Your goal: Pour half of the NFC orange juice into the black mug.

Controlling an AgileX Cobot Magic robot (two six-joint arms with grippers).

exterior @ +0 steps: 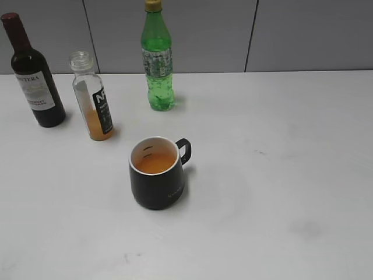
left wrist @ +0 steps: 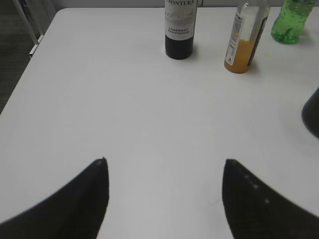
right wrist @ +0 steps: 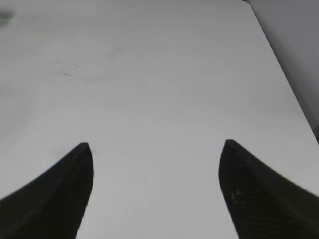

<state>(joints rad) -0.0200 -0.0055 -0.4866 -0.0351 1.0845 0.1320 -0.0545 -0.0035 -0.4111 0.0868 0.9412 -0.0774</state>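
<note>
The NFC orange juice bottle (exterior: pixel 93 98) stands upright and uncapped at the back left of the white table, with orange liquid in its lower part. It also shows in the left wrist view (left wrist: pixel 243 37). The black mug (exterior: pixel 157 173) stands in the middle, handle to the right, with orange liquid inside. Its edge shows at the right border of the left wrist view (left wrist: pixel 312 112). My left gripper (left wrist: pixel 165 162) is open and empty over bare table, well short of the bottles. My right gripper (right wrist: pixel 155 144) is open and empty over bare table. Neither gripper shows in the exterior view.
A dark wine bottle (exterior: pixel 34 74) stands left of the juice bottle and also shows in the left wrist view (left wrist: pixel 180 27). A green soda bottle (exterior: pixel 157 58) stands behind the mug, also in the left wrist view (left wrist: pixel 293 21). The table's right edge (right wrist: pixel 286 79) shows in the right wrist view.
</note>
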